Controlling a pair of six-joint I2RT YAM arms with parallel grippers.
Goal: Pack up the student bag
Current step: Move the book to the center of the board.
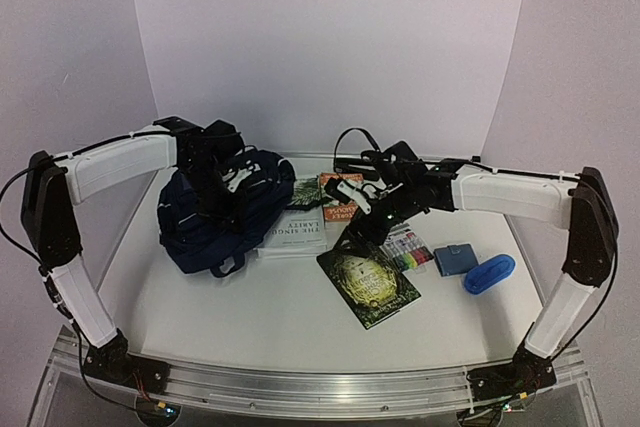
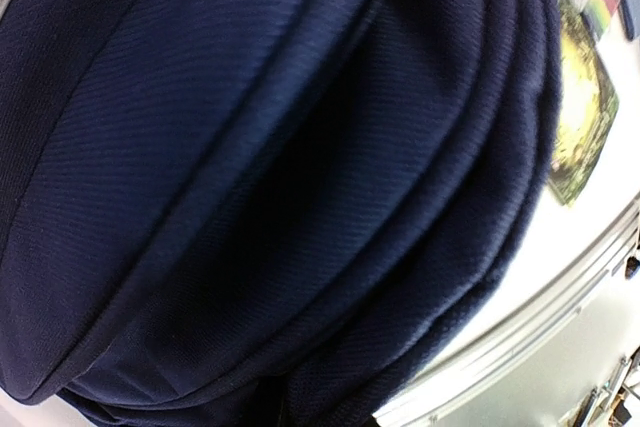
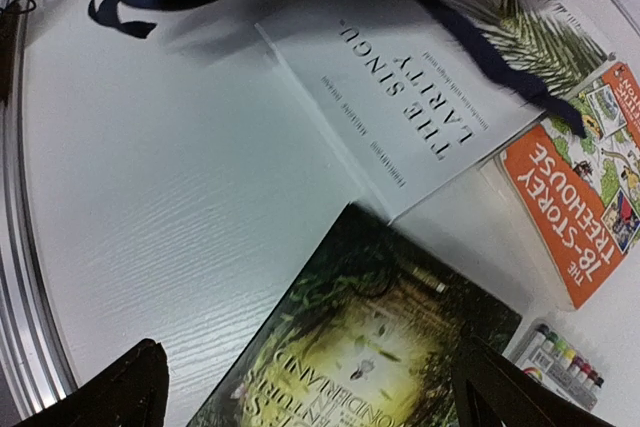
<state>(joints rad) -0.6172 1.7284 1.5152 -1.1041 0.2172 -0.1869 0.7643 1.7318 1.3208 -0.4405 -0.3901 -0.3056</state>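
Left gripper (image 1: 222,192) on student bag (image 1: 195,222), table (image 1: 260,317) left side, jaws pressed together. Right gripper (image 3: 310,347) jaws spread wide, above dark green book (image 3: 420,372), table centre.

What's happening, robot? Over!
Left gripper shut, at bag. Right gripper open, over dark book. Bag strap lies across white book.

**White table (image 1: 250,327): bag, 3 books, pens, 2 blue bits**

Student bag (image 1: 215,212) on L side, w/ strap trailing over white book (image 1: 297,232) just beside it. Orange book (image 1: 338,197) to rear-R of that. Dark green book (image 1: 368,282) at centre front. To its R: marker set (image 1: 408,250), sm. blue box (image 1: 455,259), blue oblong case (image 1: 489,273).
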